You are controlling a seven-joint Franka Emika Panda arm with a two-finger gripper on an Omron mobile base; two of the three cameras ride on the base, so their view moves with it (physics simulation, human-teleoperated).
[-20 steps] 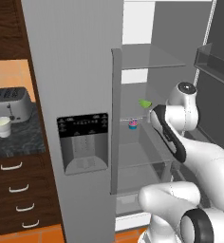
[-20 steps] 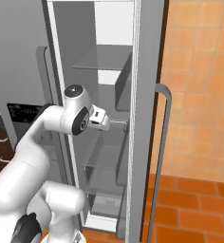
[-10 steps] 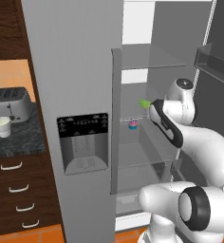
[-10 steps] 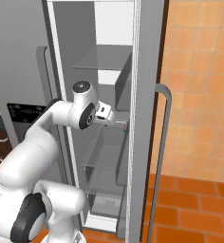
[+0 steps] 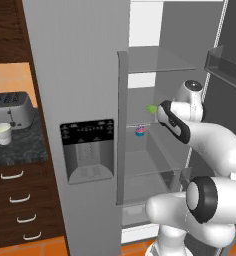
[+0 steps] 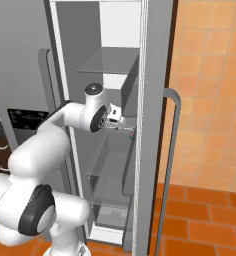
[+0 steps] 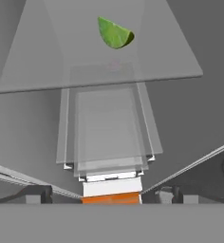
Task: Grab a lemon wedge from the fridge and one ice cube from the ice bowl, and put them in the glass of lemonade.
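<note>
The fridge (image 5: 85, 75) is standing with its right door swung open, and the white arm is reaching in over the glass shelves. The lemon wedge (image 7: 115, 33) is lying on a clear shelf (image 7: 33, 71), apart from the gripper (image 6: 121, 119), whose fingers are spread wide with nothing between them. A small pink-and-blue cupcake (image 5: 140, 131) is sitting one shelf lower. On the counter left of the fridge, the glass of lemonade (image 5: 2, 133) is standing just before a toaster (image 5: 10, 111). The writing on the black dispenser panel (image 5: 87, 150) is too small to read.
</note>
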